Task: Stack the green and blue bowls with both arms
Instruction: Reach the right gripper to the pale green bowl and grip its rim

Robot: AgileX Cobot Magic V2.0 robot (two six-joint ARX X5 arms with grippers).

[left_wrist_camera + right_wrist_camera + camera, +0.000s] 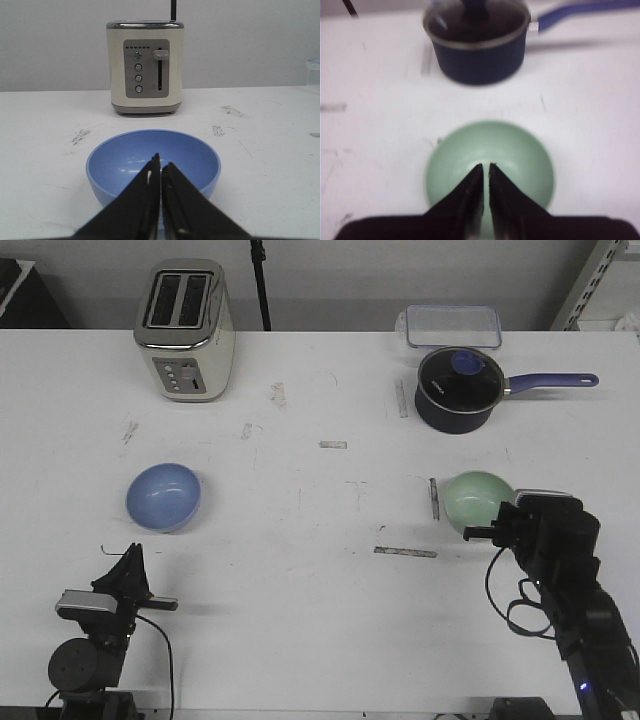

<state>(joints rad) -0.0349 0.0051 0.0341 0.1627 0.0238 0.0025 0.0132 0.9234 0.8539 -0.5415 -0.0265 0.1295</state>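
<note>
Both grippers are closed and empty, the right gripper nosing at the pale mint-green round bowl on the right, the left gripper near the periwinkle-blue round bowl on the left of the tabletop, so no stacking is done yet.

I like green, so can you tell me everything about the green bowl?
The green bowl is small, round and pale mint, plain and smooth, maybe plastic. It sits upright and empty on the white table, on the robot's right side, in front of the dark saucepan. The right gripper hangs just over its near side, fingers almost closed, holding nothing. Whether it touches the bowl is unclear.
</note>
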